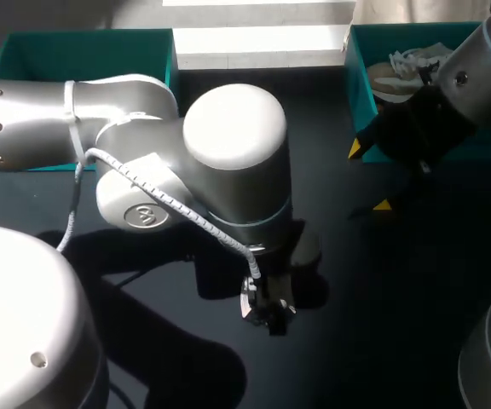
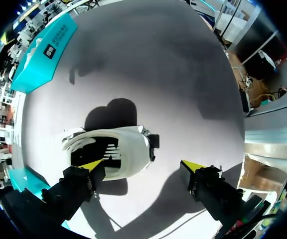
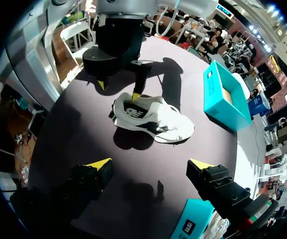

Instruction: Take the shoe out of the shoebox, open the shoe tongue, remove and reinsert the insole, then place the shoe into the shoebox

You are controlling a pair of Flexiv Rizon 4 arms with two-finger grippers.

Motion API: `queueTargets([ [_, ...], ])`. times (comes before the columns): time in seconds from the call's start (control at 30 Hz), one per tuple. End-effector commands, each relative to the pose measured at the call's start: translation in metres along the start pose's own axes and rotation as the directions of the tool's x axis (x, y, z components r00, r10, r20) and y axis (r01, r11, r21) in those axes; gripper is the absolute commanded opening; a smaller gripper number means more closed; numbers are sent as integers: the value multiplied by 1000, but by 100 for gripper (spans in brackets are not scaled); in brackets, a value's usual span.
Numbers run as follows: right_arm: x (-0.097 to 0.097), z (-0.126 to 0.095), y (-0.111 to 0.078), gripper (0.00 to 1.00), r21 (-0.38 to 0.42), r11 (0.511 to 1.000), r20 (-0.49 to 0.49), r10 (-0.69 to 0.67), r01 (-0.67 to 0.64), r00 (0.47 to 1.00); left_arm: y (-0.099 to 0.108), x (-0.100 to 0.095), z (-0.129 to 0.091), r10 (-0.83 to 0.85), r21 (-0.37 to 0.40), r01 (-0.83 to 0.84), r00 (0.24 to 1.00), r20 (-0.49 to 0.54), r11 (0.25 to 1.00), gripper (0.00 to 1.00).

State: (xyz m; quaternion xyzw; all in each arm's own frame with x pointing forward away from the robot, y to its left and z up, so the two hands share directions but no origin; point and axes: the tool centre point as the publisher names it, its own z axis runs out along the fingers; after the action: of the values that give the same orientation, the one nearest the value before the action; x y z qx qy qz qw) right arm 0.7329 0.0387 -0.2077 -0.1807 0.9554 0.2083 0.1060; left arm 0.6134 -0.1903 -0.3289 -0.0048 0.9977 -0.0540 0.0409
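shoe point(image 3: 151, 119) sits on the desk point(image 3: 69, 134), outside the shoebox point(image 3: 225, 94). left gripper point(image 2: 142, 166) is spread at the heel, right gripper point(image 3: 149, 164) spread too, well clear. likely tongue step; next: lower, pinch the heel.

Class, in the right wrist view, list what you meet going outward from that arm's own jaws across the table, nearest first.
Right arm's jaws, open → bare stretch of dark table → white shoe → left arm's jaws, open, one yellow tip at the shoe's heel.
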Motion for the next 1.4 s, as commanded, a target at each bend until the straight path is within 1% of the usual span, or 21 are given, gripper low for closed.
queueTargets([
  [0.03,0,1,0,100,2,1000,-1,0,0,1000,-13,1,22,6,3,-6,1000,-13,1000,100],
  [0.17,0,1,0,100,2,1000,-1,0,0,1000,-17,5,35,16,12,-15,1000,-18,1000,97],
  [0.3,0,1,0,100,2,1000,-1,0,0,1000,-16,9,45,19,9,-19,999,-27,1000,88],
  [0.47,0,1,0,100,2,1000,-1,0,0,1000,-15,13,56,14,-1,-14,1000,-15,1000,83],
  [0.53,0,1,0,100,2,1000,-1,0,0,1000,-15,12,60,5,-8,-5,1000,-19,1000,76],
  [0.6,0,1,0,100,2,1000,-1,0,0,1000,-14,10,64,-6,-11,6,1000,-26,1000,73],
  [0.63,0,1,0,100,2,1000,-1,0,0,1000,-14,10,64,-11,-13,10,1000,-28,1000,64],
  [0.67,0,1,0,100,2,1000,-1,0,0,1000,-13,9,65,-21,-14,20,999,-31,1000,60],
  [0.73,0,1,0,100,2,1000,-1,0,0,1000,-11,8,65,-24,-15,23,999,-43,1000,55],
  [0.77,0,1,0,100,2,1000,-1,0,0,1000,-10,8,64,-29,-14,29,999,-45,999,48],
  [0.8,0,1,0,100,2,1000,-1,0,0,1000,-9,9,64,-32,-16,31,998,-49,999,45],
  [0.97,0,1,0,100,2,1000,-1,0,0,1000,-5,10,65,-39,-21,38,997,-73,999,42],
  [1.07,0,1,0,100,2,1000,-1,0,0,1000,-4,10,66,-52,-29,50,994,-97,998,35],
  [1.13,0,1,0,100,2,1000,-1,0,0,1000,-2,8,66,-66,-40,61,991,-119,997,0],
  [1.23,0,1,0,100,2,1000,-1,0,0,1000,1,6,64,-83,-55,75,986,-145,996,0],
  [1.3,0,1,0,100,2,1000,-1,0,0,1000,3,3,61,-106,-81,93,978,-182,992,0],
  [1.4,0,1,0,100,2,1000,-1,0,0,1000,11,1,43,-126,-97,107,970,-209,990,0],
])
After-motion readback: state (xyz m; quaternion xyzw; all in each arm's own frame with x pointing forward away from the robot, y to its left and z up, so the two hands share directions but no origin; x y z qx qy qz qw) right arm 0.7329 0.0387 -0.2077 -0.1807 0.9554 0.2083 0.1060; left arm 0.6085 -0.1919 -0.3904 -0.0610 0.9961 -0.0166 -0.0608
